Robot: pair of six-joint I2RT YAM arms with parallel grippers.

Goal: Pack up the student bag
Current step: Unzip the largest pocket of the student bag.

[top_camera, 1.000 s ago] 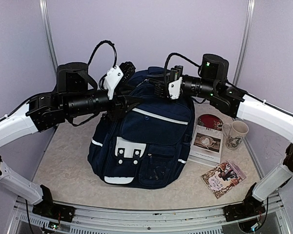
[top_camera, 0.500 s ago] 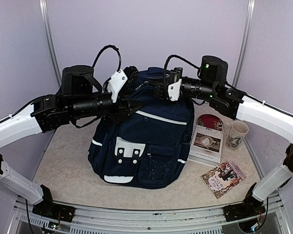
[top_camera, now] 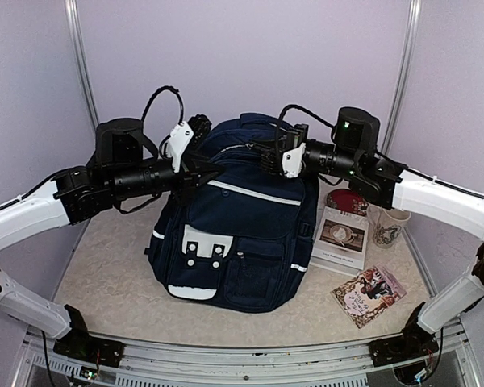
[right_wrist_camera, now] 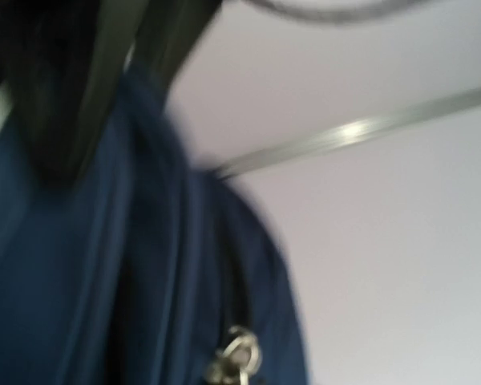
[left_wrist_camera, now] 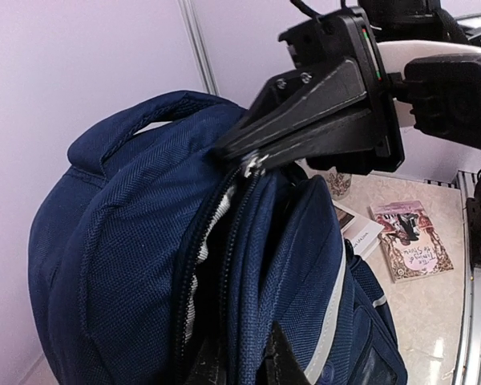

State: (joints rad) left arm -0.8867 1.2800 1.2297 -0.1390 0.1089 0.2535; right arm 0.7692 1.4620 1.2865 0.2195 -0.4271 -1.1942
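The student bag (top_camera: pixel 242 234) stands upright at the centre of the worktop (top_camera: pixel 105 274), front pocket toward the arm bases, with the main zip partly open over the crown. The left gripper (top_camera: pixel 205 172) has its fingers closed on the fabric lip beside the zip track at the bag's upper left. The right gripper (top_camera: pixel 266 159) has its fingers shut and appears to pinch the zip pull (left_wrist_camera: pixel 253 164); the right wrist view is too blurred to confirm this. Judged step: open the main compartment. Use the left pinch as an anchor, keep the fabric taut between both grips, and draw the pull along the curve of the track, not straight outward, so the slider does not jam and the bag does not tip. Right of the bag lie a white book (top_camera: pixel 341 235), an illustrated book (top_camera: pixel 369 294), a mug (top_camera: pixel 387 226) and a dark red round item (top_camera: pixel 347 200). None blocks the zip, but the right forearm passes just above the mug, so avoid lowering that elbow
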